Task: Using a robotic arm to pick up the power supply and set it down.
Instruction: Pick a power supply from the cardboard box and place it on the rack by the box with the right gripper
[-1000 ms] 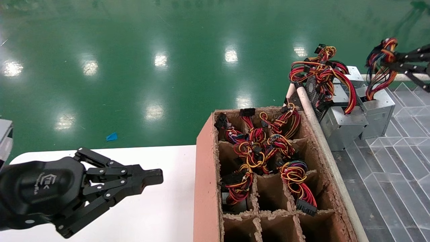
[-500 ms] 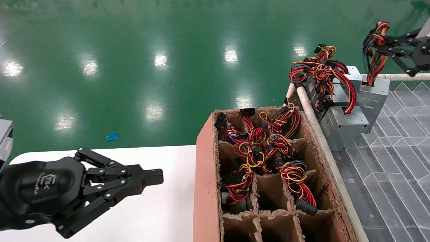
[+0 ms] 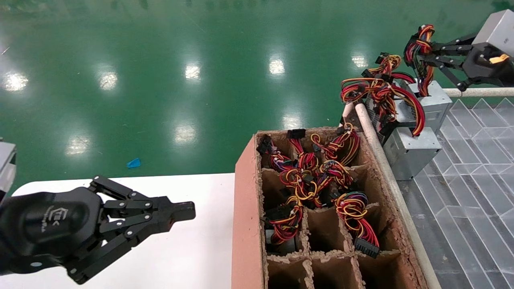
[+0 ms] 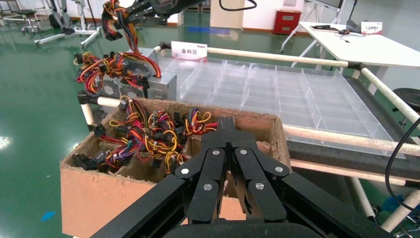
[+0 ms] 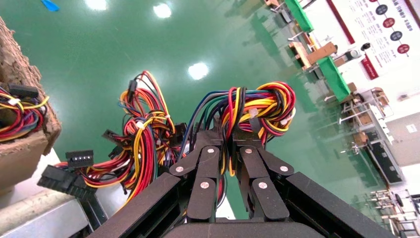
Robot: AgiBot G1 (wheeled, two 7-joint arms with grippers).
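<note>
At the far right of the head view, the right gripper [image 3: 426, 54] has its fingers clenched on the wire bundle [image 3: 419, 44] of the power supply [image 3: 434, 105], which hangs just above the clear tray [image 3: 478, 168], so the arm should carry it slowly, without swinging, while the left gripper [image 3: 182, 211] idles clenched over the white surface [image 3: 192, 257].

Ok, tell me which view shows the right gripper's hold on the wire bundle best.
The right wrist view: the right gripper is clamped on the wire bundle, seen close up. The head view shows that grip small, at the frame's edge. The left wrist view catches it far off, partly cropped.
</note>
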